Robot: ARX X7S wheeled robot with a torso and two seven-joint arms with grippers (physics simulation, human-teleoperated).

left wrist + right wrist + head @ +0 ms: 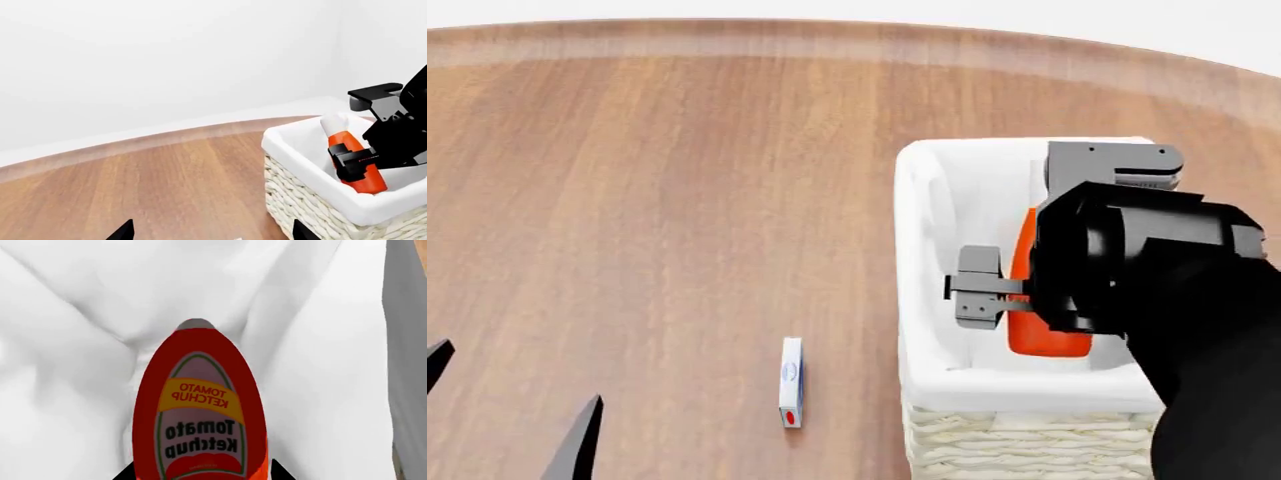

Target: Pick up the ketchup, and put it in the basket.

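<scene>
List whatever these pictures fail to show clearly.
- Ketchup in the head view: the right gripper and its arm cover most of it.
- Whether the ketchup touches the basket floor: not visible in any view.
- Left gripper: only its tips enter the head view.
- Small white object on the table: too small to read.
</scene>
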